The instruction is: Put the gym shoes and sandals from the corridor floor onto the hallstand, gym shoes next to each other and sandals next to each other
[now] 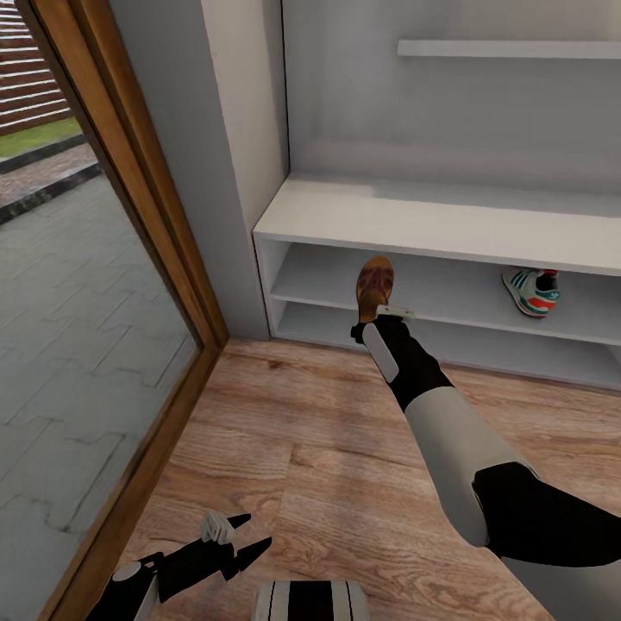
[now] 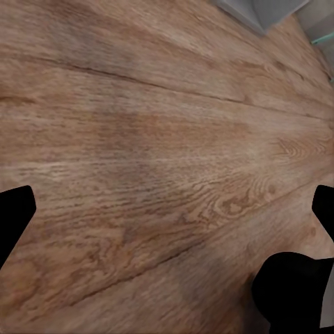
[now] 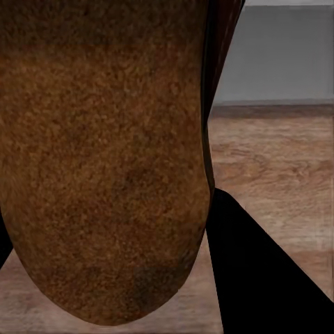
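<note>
Head view: the right gripper (image 1: 379, 315) pinches a flat brown leather sandal (image 1: 375, 287) at the pale grey hallstand (image 1: 448, 224) — best slid well onto the upper low shelf, clear of the white-green trainer (image 1: 533, 291). The left gripper (image 1: 231, 539) hangs spread.

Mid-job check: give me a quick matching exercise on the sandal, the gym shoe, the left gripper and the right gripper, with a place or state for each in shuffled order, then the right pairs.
Things:
1. sandal
2. gym shoe
3. left gripper
4. right gripper

Places or states:
A. open, low over the wood floor
B. resting on the upper low shelf of the shoe rack, toward its right
C. held up in front of the upper low shelf, toward its left
D. shut on a shoe at the front of the rack

Pairs: 1-C, 2-B, 3-A, 4-D
</note>
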